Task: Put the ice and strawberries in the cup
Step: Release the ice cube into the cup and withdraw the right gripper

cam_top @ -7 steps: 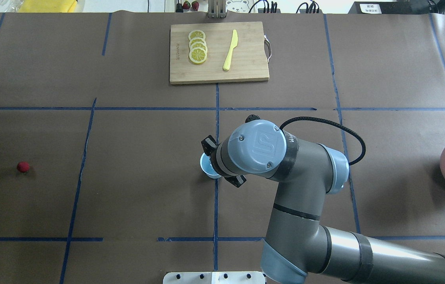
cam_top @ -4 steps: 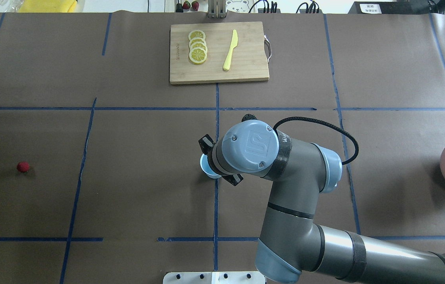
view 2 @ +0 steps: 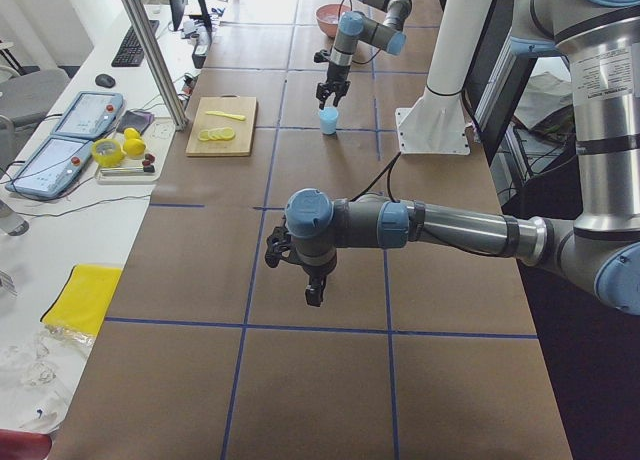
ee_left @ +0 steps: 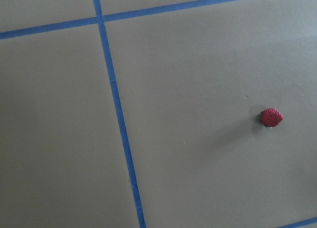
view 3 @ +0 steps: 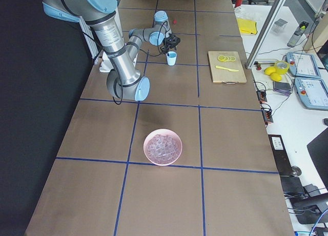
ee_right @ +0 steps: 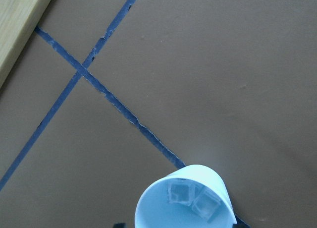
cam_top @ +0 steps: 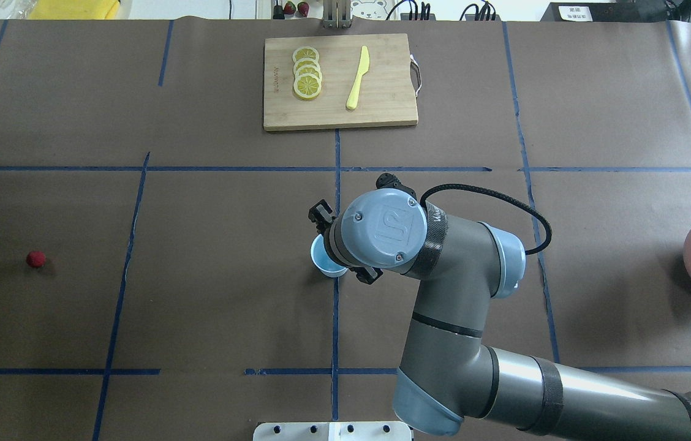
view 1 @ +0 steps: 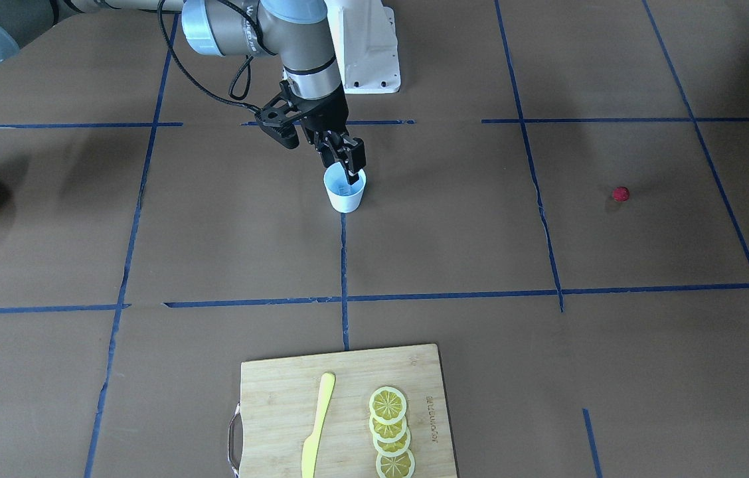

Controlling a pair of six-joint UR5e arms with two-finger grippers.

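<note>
**ENTRY: ICE GOING INTO CUP, STRAWBERRY PENDING**

Item 1, right gripper [view 1: 319,151]: hanging just above the cup [view 1: 345,189], jaws standing wide with nothing between them.
Item 2, cup: sitting upright on a blue tape line [cam_top: 336,318] at mid-table [cam_top: 198,306], carrying 2 cubes of ice [ee_right: 193,198].
Item 3, pink bowl [view 3: 163,146]: holding more ice, well apart toward the robot's right end.
Item 4, strawberry [cam_top: 36,259]: lying alone far to the robot's left, showing in the left wrist view.
Item 5, left gripper [view 2: 313,295]: hovering over the table; its opening cannot be told.

Step, as judged: the ice drop is finishing. The next move is calling for the right gripper to lift straight clear of the rim. After that comes a narrow, centred pinch on the small round berry, which is likely to roll.

Change over 1 second: the right wrist is drifting slightly toward the overhead view's left. The cup and strawberry are staying put.
</note>
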